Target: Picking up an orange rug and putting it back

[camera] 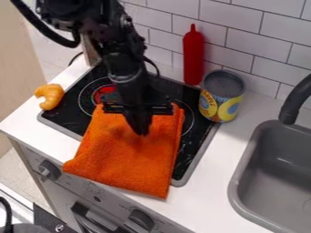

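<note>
With your camera looking down at a slant, locate the black two-finger gripper (pixel 141 130) near the centre of the view, pointing down on the arm that enters from the upper left. You cannot tell from this angle how far open the gripper stands, nor whether it has hold of any fabric. Directly below it you find the task item, the orange, rough-textured cloth rug (pixel 130 159), its upper part under the gripper and its wider lower part spread toward you. The rug lies flat across the black glass cooktop with a grey rim (pixel 189 159) and runs over the front rim onto the white countertop (pixel 213 195). Behind the gripper and to its right, note the red plastic squeeze bottle (pixel 193 54), upright near the white tiled wall (pixel 243 27). Further right stands the yellow-and-blue labelled metal can (pixel 223 95), upright beside the cooktop. Well to the right of the gripper, you see the grey sink (pixel 244 166) and the curved black faucet (pixel 294 102). To its left, beyond the cooktop rim, lies the golden-orange curved toy (pixel 50 95). Toward you, below the countertop edge, are two dark round knobs (pixel 141 220).
</note>
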